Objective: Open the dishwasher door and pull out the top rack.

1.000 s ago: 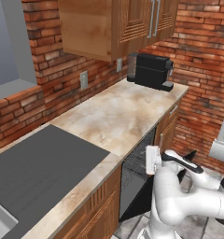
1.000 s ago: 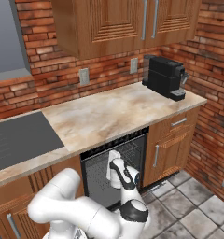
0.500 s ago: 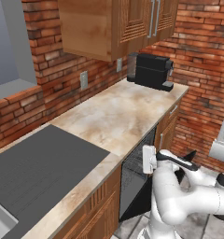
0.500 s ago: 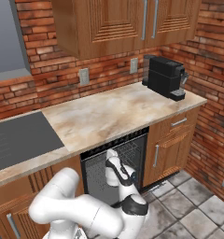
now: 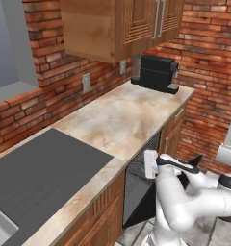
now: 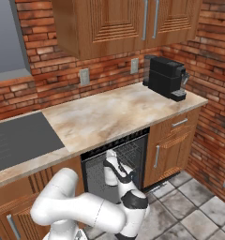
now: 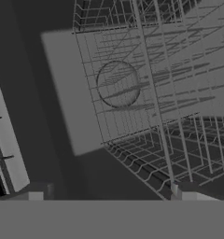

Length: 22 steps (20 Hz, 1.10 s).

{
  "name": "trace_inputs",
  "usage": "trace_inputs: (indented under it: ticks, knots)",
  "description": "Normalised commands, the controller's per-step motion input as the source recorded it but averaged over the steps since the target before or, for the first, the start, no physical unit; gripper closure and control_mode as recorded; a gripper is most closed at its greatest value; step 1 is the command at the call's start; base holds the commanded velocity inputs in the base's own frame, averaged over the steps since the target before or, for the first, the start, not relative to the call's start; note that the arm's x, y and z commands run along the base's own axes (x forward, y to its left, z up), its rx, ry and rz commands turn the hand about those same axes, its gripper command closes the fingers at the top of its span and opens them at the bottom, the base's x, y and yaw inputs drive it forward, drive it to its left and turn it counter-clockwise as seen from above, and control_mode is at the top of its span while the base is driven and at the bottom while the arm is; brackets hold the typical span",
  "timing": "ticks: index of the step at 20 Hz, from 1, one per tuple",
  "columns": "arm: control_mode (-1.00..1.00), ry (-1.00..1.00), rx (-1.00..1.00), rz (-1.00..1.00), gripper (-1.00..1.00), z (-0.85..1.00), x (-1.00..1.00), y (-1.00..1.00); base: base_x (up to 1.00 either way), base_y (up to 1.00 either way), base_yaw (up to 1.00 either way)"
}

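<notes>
The dishwasher door (image 5: 139, 211) hangs open, swung down in front of the dark cavity under the counter. In the upper part of that cavity sits the top rack (image 6: 132, 151), a grey wire basket. The hand view looks straight into the rack (image 7: 170, 93); its wires run close ahead and a round part shows behind them. My gripper (image 7: 108, 196) is open, with its fingertips (image 7: 35, 196) wide apart, one at each lower corner and nothing between them. It is at the mouth of the opening (image 6: 108, 160), the white hand (image 5: 148, 164) level with the rack's front.
A marble counter (image 6: 105, 117) runs above the dishwasher, with a black coffee machine (image 6: 167, 77) at its right end and a dark cooktop (image 6: 16, 140) at its left. Wooden cabinet doors (image 6: 173, 150) flank the opening. Grey floor tiles (image 6: 189, 211) lie in front.
The hand has edged slightly toward the dishwasher opening. The jaws stay wide, and the door and rack have not moved.
</notes>
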Motion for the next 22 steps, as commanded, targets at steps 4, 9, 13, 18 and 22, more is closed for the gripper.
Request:
trace_inputs:
  ticks: [4,9,13,18,22]
  knots:
    - [-1.0,0.0,0.0,-0.03,-1.0,-0.44,0.12,0.0,0.0,0.0,0.0]
    - [-1.0,0.0,0.0,-0.02,-1.0,-0.45,0.1,0.0,0.0,0.0,0.0]
    - [-1.0,0.0,0.0,-0.02,-1.0,-0.43,0.08,0.0,0.0,0.0,0.0]
    - [-1.0,0.0,0.0,-0.01,-1.0,-0.44,0.09,0.0,0.0,0.0,0.0]
    - [-1.0,0.0,0.03,0.0,-1.0,-0.5,0.02,-0.07,0.0,0.0,0.0]
